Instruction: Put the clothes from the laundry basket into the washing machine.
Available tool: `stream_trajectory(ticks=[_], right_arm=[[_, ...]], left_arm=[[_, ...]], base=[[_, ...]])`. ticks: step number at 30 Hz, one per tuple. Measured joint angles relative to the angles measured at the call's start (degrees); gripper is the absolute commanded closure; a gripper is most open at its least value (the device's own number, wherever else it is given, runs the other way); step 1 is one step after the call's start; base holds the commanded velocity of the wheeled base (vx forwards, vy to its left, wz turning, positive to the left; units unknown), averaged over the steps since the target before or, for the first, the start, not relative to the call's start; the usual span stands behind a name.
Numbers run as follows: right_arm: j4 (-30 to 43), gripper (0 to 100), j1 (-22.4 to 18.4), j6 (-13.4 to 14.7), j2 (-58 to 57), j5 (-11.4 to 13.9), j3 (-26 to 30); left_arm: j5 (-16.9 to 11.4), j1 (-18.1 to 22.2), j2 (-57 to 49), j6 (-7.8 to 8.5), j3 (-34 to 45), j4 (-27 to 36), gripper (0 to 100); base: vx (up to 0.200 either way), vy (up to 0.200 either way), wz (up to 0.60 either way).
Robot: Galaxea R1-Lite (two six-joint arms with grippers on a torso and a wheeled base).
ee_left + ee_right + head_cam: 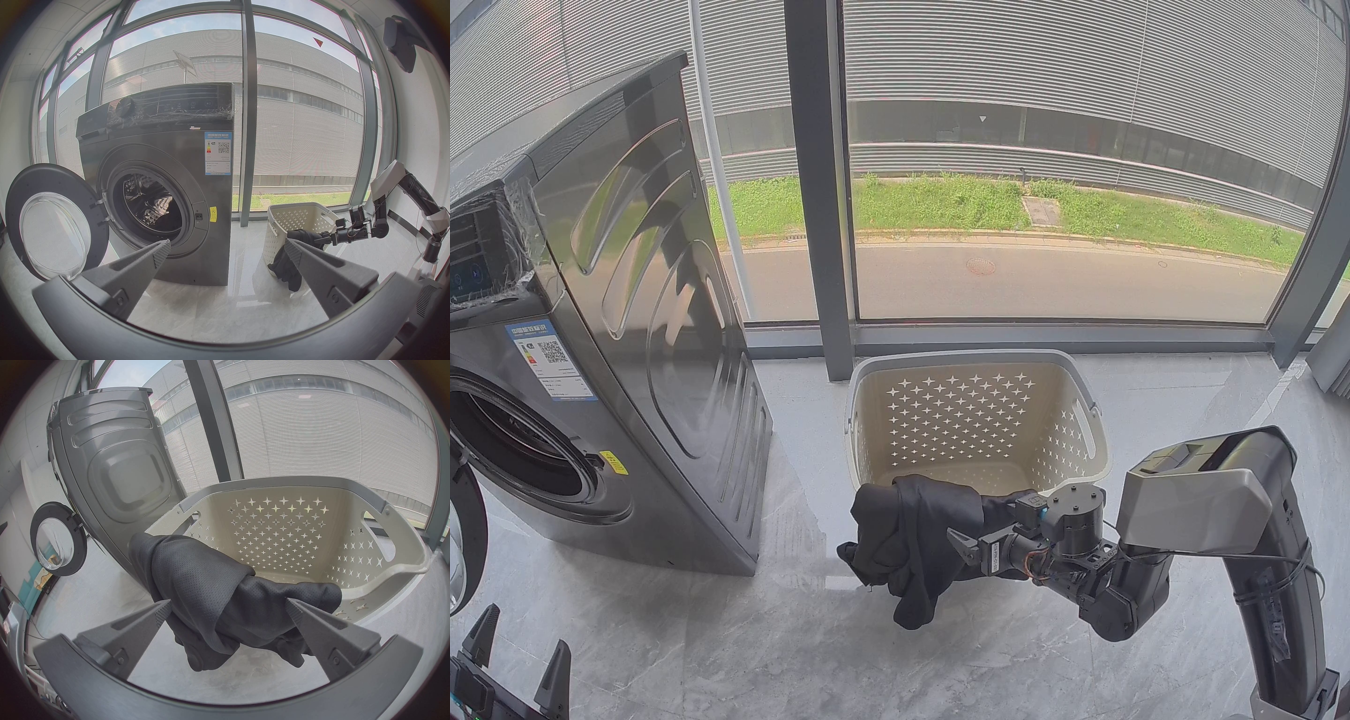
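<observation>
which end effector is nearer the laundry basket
Right. The right end effector is at the laundry basket's near rim; the left end effector is off by the washing machine.

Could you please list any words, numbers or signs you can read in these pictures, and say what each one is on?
No text can be read.
The blue-edged label on the washing machine front: print too small.
The yellow sticker below it: too small.

Walls of laundry basket (975, 422) cream, rows of star-shaped cut-outs, rim grey. The garment (909, 539) black, fine pinhole mesh. Body of washing machine (666, 328) dark metallic grey; label (548, 356) blue and white, small sticker (613, 462) yellow. Marble floor (759, 647) pale grey, faintly veined.
</observation>
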Motion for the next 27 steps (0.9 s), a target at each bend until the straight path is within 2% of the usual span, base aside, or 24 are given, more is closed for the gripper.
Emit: stream_trajectory(ticks=[6, 7, 19, 22, 27], right_arm=[[-0.35, 0, 0.27, 0.12, 1.55, 0.00, -2.01], [-0.44, 100, 0.30, 0.12, 1.79, 0.00, -2.29], [-0.88, 100, 0.96, 0.63, 2.65, 0.09, -2.91], [-1.69, 100, 1.82, 1.65, 2.10, 0.04, -2.40], [-1.91, 100, 2.91, 1.82, -0.94, -0.16, -0.29]], left_arm=[[-0.02, 0.00, 0.00, -0.02, 0.00, 0.00, 0], [-0.02, 0.00, 0.00, -0.02, 0.00, 0.00, 0], [-0.02, 0.00, 0.00, -0.05, 0.00, 0.00, 0], [-0.02, 0.00, 0.00, -0.09, 0.00, 0.00, 0], [-0.02, 0.00, 0.00, -0.09, 0.00, 0.00, 0]], base=[[0.000, 0.000, 0.00], [0.000, 0.000, 0.00], [0.000, 0.000, 0.00], [0.000, 0.000, 0.00], [0.000, 0.000, 0.00]])
